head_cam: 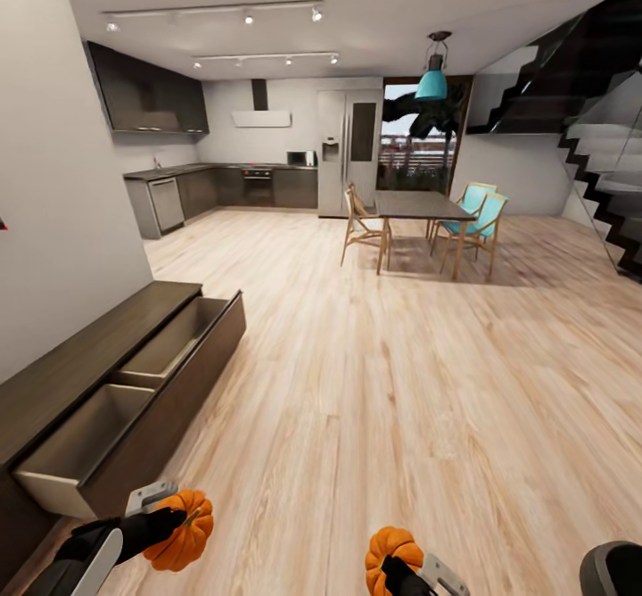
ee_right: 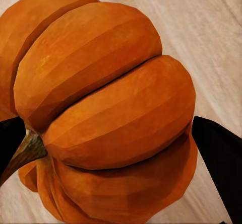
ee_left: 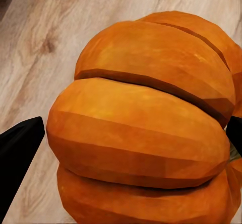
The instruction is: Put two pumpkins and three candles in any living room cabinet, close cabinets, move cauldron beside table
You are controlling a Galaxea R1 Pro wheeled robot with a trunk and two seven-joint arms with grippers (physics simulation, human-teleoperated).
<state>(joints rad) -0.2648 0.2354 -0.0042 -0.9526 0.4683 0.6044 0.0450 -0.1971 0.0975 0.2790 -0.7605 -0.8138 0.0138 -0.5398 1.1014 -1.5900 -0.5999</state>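
Each arm carries an orange ribbed pumpkin above the wood floor. In the head view my left gripper (head_cam: 174, 525) is shut on one pumpkin (head_cam: 185, 531) at the bottom left, just right of the cabinet's front corner. My right gripper (head_cam: 401, 574) is shut on the other pumpkin (head_cam: 389, 553) at the bottom middle. The left wrist view has its pumpkin (ee_left: 143, 128) between two black fingers (ee_left: 17, 148). In the right wrist view the second pumpkin (ee_right: 101, 103) shows its stem between the black fingers (ee_right: 222, 158). The dark-brown cabinet (head_cam: 107, 333) along the left wall has its wide drawer (head_cam: 134, 391) pulled out, beige inside, nothing in it.
A dining table (head_cam: 419, 206) with wooden and turquoise chairs stands mid-room, far ahead. The grey kitchen (head_cam: 223, 186) and fridge line the back wall. A dark staircase (head_cam: 597, 177) rises at the right. Open wood floor (head_cam: 401, 382) lies between me and the table.
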